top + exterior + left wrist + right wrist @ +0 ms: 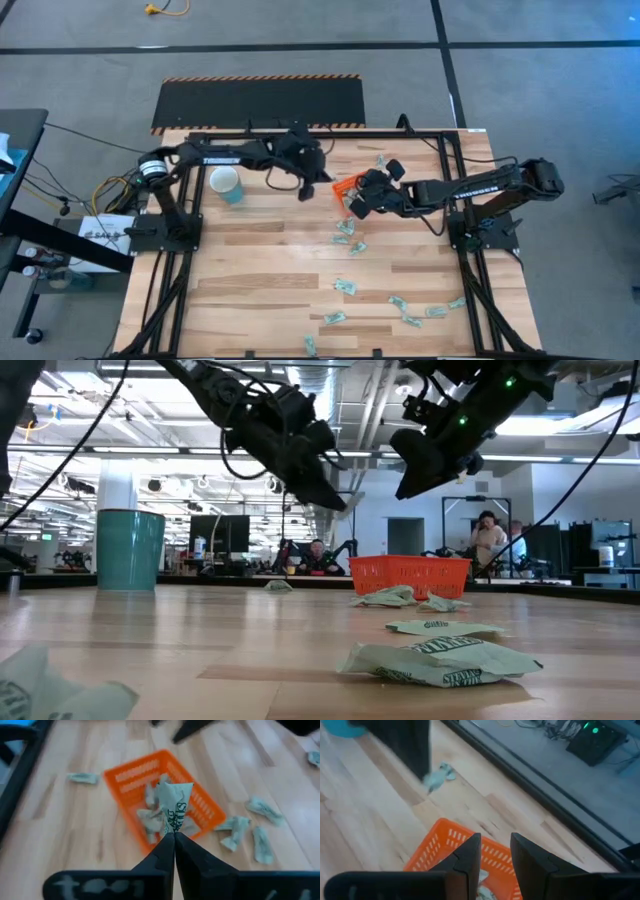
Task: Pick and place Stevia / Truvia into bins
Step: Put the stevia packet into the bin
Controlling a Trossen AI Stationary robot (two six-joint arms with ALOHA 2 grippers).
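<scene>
The orange tray [343, 187] sits near the table's far middle and holds several pale green packets [148, 815]. More packets lie scattered on the wood, toward the near right [345, 287] and close to the low camera [440, 660]. My left gripper [174, 836] hangs above the tray's left side [308, 186], shut on one packet [173, 802]. My right gripper [495, 847] hovers open over the tray's right side [360, 203], touching nothing. In the low view both grippers [328, 495] [420, 472] are well above the tray [410, 575]. My left gripper pinches one green and white packet by its end [174, 829] between the two fingertips. The rest of the packet sticks out beyond the fingers, lifted clear, over the orange tray's inside.
A white and light-blue cup [227, 184] stands left of the tray, under the left arm. A lone packet [439, 775] lies on the wood beyond the tray. Black frame rails [455, 160] run along the table's edges. People show in the room behind [488, 540].
</scene>
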